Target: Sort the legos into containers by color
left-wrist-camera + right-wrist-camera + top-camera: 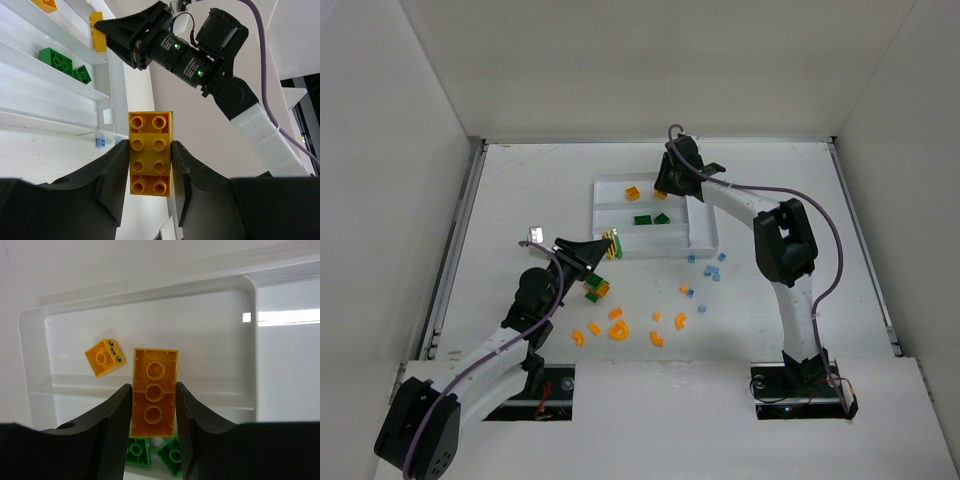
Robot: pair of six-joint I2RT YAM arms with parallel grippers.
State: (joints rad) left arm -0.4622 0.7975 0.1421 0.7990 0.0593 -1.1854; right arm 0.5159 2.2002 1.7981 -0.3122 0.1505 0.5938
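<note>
Broadly, white walls point(380, 150) box in a white table point(520, 190) bearing the white tray point(703, 240) at its far middle, green bricks point(642, 219) in its middle slot. The right gripper point(662, 188), over the far slot, pinches a yellow brick point(155, 390); the left gripper point(608, 245) pinches a second yellow brick point(150, 155) at the tray's near-left corner. Orange curved bits point(618, 328) and pale blue pieces point(712, 270) lie scattered on the table in front of the tray.
</note>
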